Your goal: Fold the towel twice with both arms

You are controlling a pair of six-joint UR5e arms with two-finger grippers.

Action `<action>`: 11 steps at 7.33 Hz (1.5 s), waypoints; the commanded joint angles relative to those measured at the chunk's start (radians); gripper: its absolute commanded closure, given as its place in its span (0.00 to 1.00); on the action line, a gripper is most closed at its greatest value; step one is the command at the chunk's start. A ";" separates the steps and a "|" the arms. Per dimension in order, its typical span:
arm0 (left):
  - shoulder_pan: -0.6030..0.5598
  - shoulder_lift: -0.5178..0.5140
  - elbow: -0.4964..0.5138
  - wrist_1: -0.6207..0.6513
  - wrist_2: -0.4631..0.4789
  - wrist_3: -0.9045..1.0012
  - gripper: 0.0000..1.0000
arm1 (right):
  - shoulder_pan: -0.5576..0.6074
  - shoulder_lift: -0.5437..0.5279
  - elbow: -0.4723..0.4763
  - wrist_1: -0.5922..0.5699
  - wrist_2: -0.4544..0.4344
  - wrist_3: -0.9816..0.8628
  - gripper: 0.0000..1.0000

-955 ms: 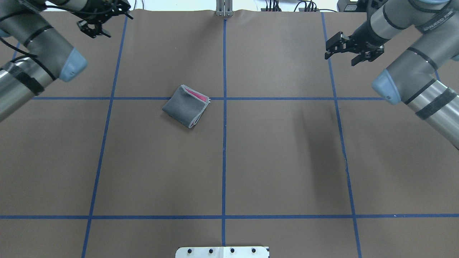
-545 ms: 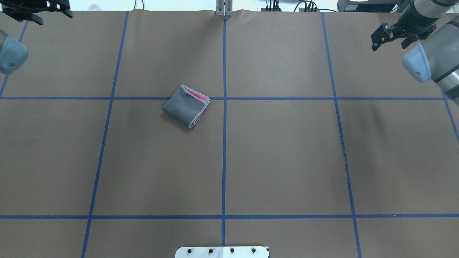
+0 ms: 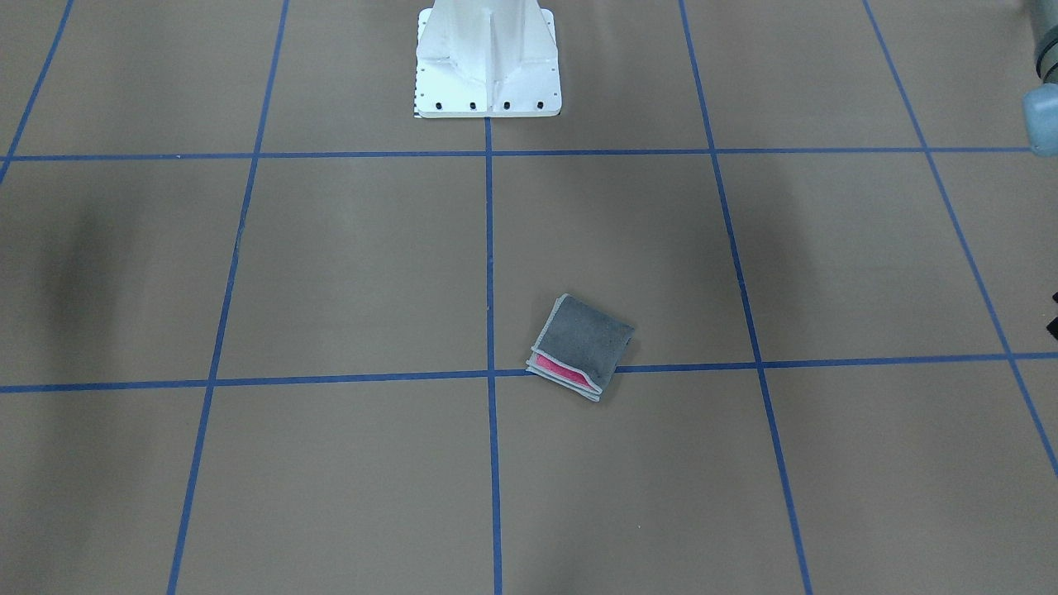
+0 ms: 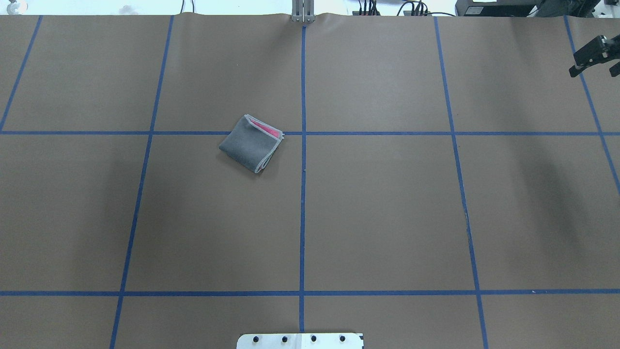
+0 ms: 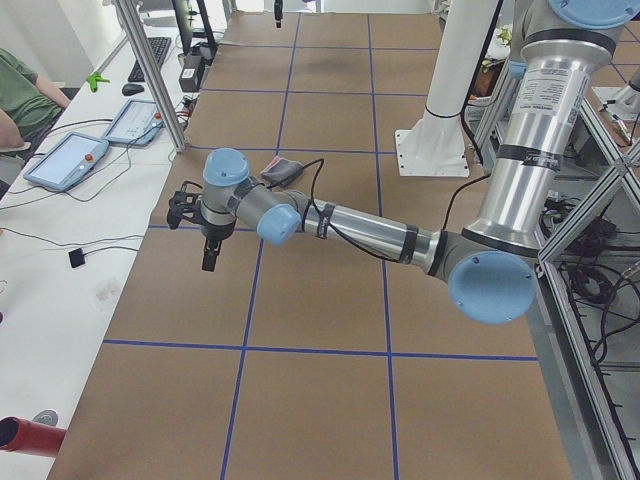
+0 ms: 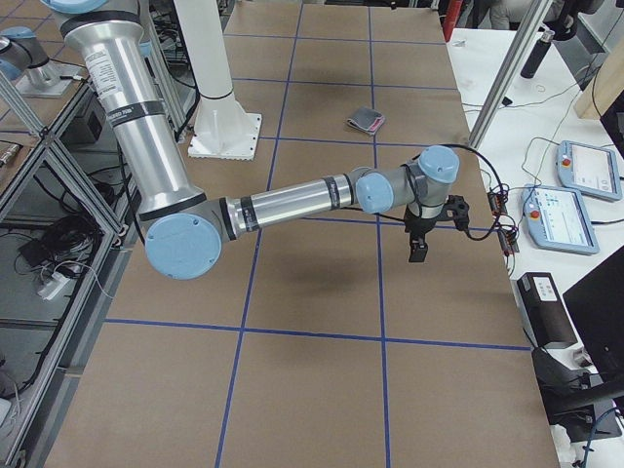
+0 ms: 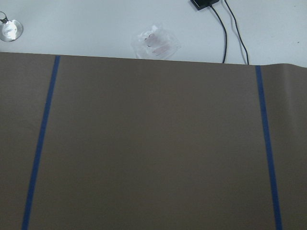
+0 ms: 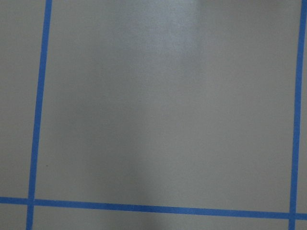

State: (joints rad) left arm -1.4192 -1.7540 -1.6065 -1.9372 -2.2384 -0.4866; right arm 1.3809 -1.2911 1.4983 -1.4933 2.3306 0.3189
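The towel [image 4: 251,143] lies folded into a small square, dark grey face up, with pink showing at its open edges. It sits left of the centre tape line and also shows in the front view [image 3: 583,345] and both side views [image 5: 283,170] [image 6: 367,121]. My right gripper [image 4: 592,72] hangs open and empty at the far right edge, well away from the towel. It also shows in the right side view [image 6: 417,252]. My left gripper [image 5: 208,258] shows only in the left side view, far from the towel, and it is open.
Brown paper with a blue tape grid [image 4: 302,194] covers the table. The white pedestal [image 3: 488,66] stands at the robot's side. Teach pendants [image 5: 70,160] [image 6: 585,166] and cables lie on the white desk beyond the far edge. A person [image 5: 20,100] sits there.
Both arms have swung outward, away from the towel. The left gripper has left the overhead view at the upper left. The right gripper has moved to the right edge. The towel has not moved.
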 commanded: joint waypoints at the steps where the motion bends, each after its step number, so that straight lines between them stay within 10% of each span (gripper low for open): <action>1: -0.073 0.172 -0.036 -0.002 -0.058 0.286 0.00 | 0.067 -0.129 0.006 0.119 0.003 -0.003 0.00; 4: -0.072 0.206 0.036 0.003 -0.044 0.295 0.00 | 0.156 -0.226 0.071 0.072 0.015 -0.111 0.00; 8: -0.076 0.206 -0.165 0.377 -0.050 0.453 0.00 | 0.225 -0.234 0.294 -0.419 0.019 -0.331 0.00; 11: -0.078 0.309 -0.129 0.324 -0.055 0.516 0.00 | 0.225 -0.275 0.267 -0.418 0.090 -0.333 0.00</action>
State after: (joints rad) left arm -1.4963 -1.4792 -1.7530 -1.5775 -2.2927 0.0148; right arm 1.6054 -1.5538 1.7724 -1.9047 2.4018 -0.0111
